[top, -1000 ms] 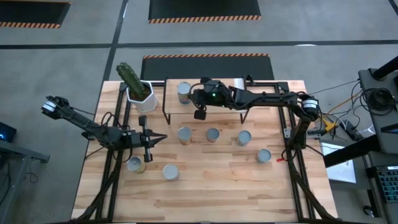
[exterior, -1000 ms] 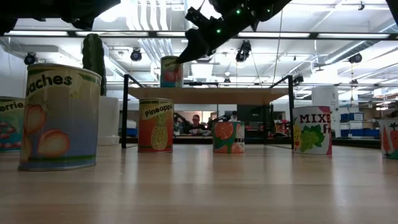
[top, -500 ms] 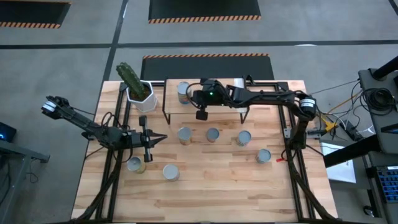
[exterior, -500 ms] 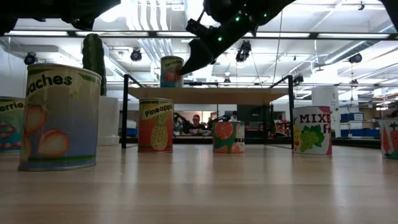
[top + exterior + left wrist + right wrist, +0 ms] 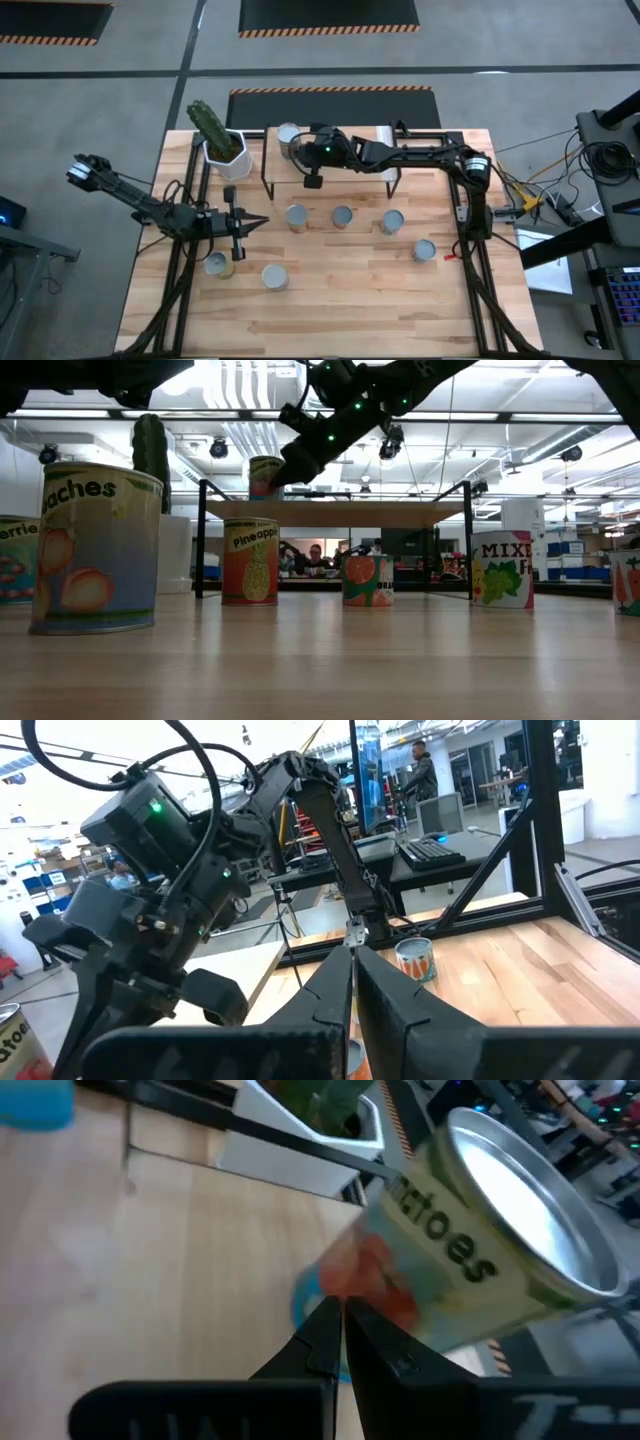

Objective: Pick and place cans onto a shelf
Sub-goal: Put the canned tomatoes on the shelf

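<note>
Right gripper (image 5: 338, 1308) against tilted shiny-topped can (image 5: 470, 1250)

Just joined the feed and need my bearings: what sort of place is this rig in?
Probably a robotics lab or workshop: exposed ceiling ducts, a desk with a keyboard to the right of the table, and hazard-striped floor mats.

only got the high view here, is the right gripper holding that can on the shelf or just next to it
Observer: Not holding. The right wrist view shows the right gripper shut, its tips against the side of the can.
Operator: whats on the label
Observer: The letters "ttoes" and a red picture.
Operator: is it actually on the board
Observer: The low view shows its base on the top board of the shelf, above the Pineapple can on the table.
Operator: left arm?
Observer: The left wrist view shows the left gripper shut and empty.
</note>
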